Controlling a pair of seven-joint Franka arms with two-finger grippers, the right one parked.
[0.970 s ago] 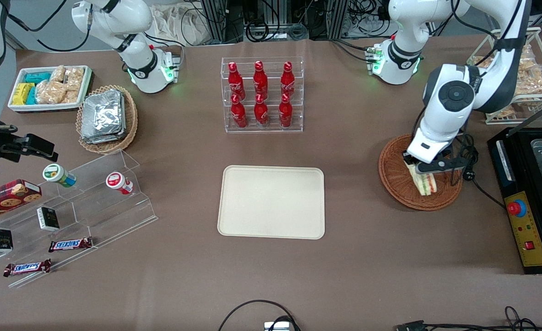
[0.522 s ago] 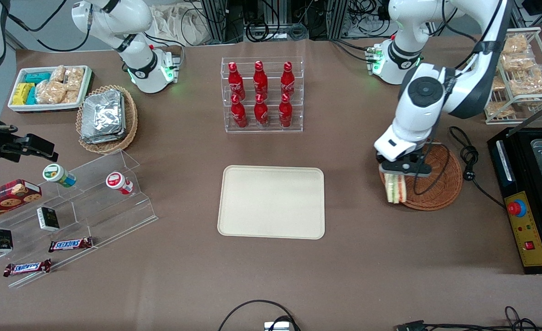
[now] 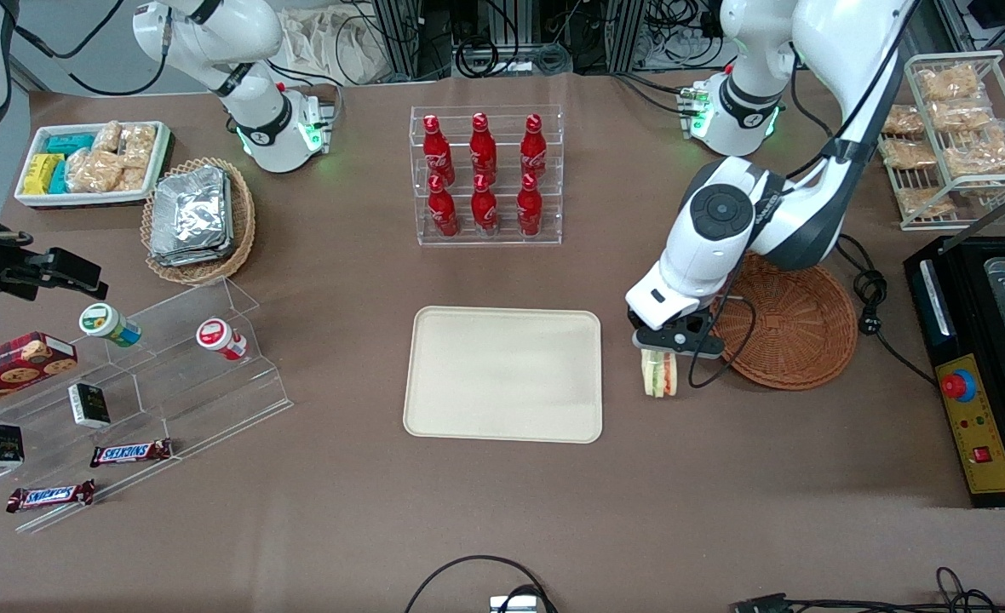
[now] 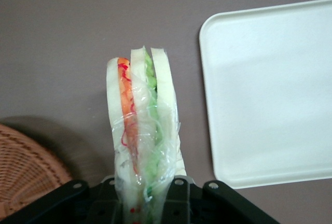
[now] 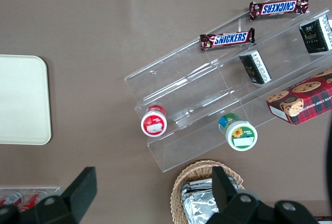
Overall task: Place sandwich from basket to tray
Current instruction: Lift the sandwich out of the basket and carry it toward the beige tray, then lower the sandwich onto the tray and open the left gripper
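Sandwich (image 3: 660, 375) in hand (image 3: 671, 347), between basket (image 3: 796, 332) and tray (image 3: 503, 375)

The brown table (image 3: 724, 477) carries the tray (image 3: 502, 375) and basket (image 3: 796, 328); the tool (image 3: 671, 342) hangs between them.

The left arm reached down from its base, elbow bent, wrist pointing almost straight down. Its gripper (image 3: 661, 353) hung above the table between basket (image 3: 788, 319) and tray (image 3: 503, 375) — jaws clamped on the sandwich (image 3: 660, 375), which pointed downward.
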